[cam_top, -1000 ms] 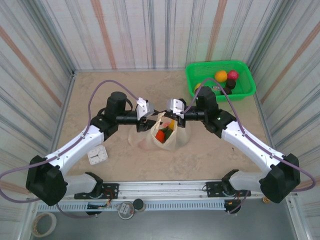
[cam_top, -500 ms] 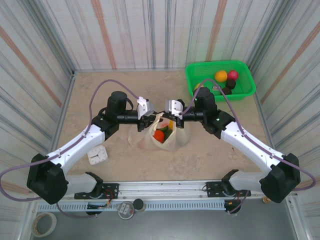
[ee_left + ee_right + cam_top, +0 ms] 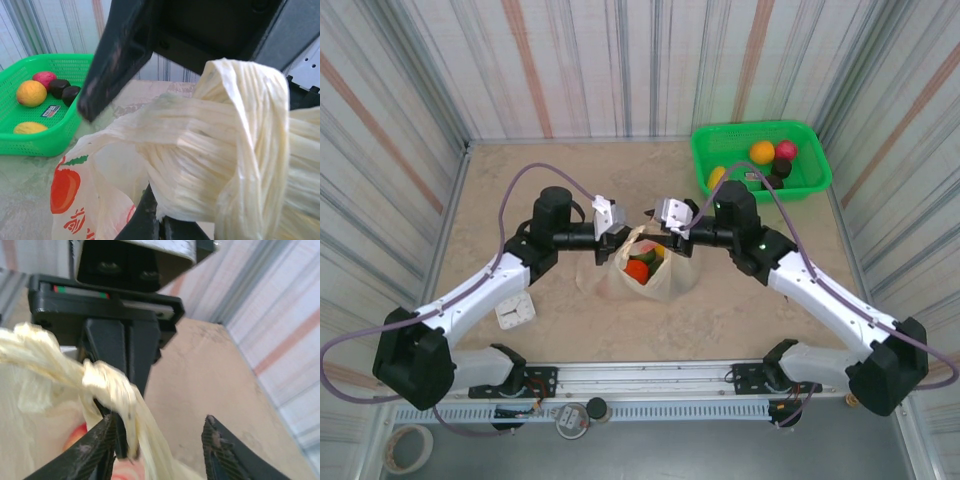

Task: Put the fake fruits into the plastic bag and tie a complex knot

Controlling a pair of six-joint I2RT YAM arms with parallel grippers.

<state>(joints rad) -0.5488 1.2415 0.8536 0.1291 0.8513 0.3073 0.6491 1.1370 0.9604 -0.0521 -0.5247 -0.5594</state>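
Tabletop first: the plastic bag sits mid-table between my two arms, its top gathered upward so the handles can be worked. The green basket stands well apart in the far right corner with a few fruits lying in it. Some of the fake fruits show red and orange through the bag's mouth, so I judge the loading left short and the tying under way. The knot is a thick twist of cream handle strips, held up off the bag, I reckon so it can be cinched. My left gripper is clamped on the plastic bag's handle bunch just beside that twist. My right gripper has its jaws apart. A strip drapes against one finger, but nothing is pinched.
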